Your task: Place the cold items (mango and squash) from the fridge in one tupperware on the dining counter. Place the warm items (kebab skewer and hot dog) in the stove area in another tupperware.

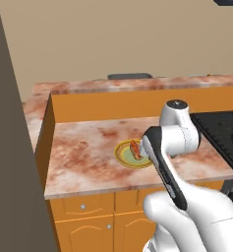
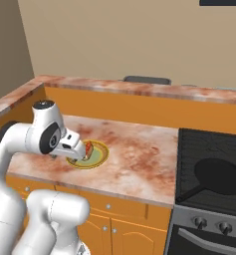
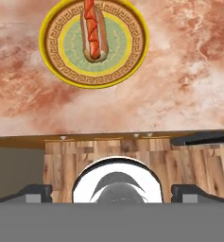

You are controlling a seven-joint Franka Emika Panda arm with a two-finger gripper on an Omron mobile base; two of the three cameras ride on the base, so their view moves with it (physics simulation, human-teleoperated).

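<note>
Near the counter's (image 1: 88,162) front edge, the hot dog (image 3: 92,33) lies on a plate (image 3: 127,66); fingers (image 3: 35,193) spread wide, grasping nothing.

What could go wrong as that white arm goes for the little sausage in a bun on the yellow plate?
The short red hot dog in its tan bun lies loose on the round yellow-rimmed plate; the open two-finger gripper might nudge the plate across the marbled counter instead of gripping. The sausage could also roll out of the bun if pinched off-centre. The black frying pan on the black cooktop stands nearby, so a wide swing might clip it.
</note>
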